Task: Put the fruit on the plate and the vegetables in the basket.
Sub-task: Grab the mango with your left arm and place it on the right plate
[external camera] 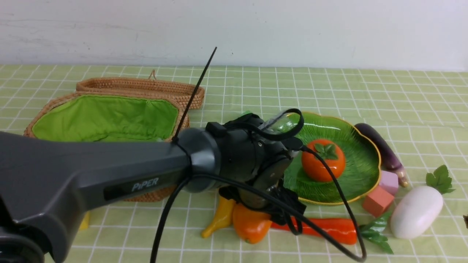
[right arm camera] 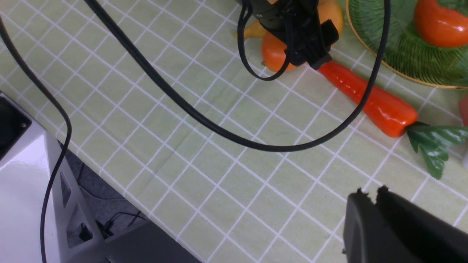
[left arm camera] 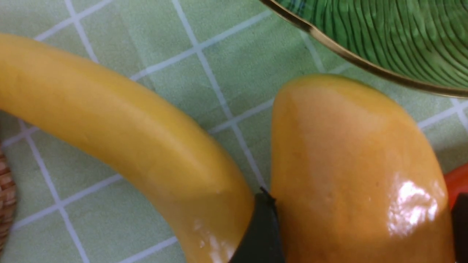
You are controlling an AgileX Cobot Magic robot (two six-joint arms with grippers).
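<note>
Left arm (external camera: 91, 171) looms closest, slanting over table's middle. Wicker basket (external camera: 102, 117) at left side, lid lying open behind it. Green plate (external camera: 360, 160) centre-right, persimmon (external camera: 323, 160) on it. White radish (external camera: 416, 212) toward right edge. Eggplant (external camera: 380, 146) along plate's right rim. Carrot (external camera: 329, 229) toward near edge, in front of plate. Mango (external camera: 250, 224) and banana (external camera: 221, 217) side by side on cloth, between basket and carrot. I read left gripper (left arm camera: 360, 204) spread wide, fingers astride mango. Right gripper (right arm camera: 370, 191) pinched closed above near edge. Lilac cube (external camera: 388, 181) and salmon cube (external camera: 377, 201) between plate and radish.

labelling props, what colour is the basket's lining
Bright green: the basket lining shows best in the front view.
</note>
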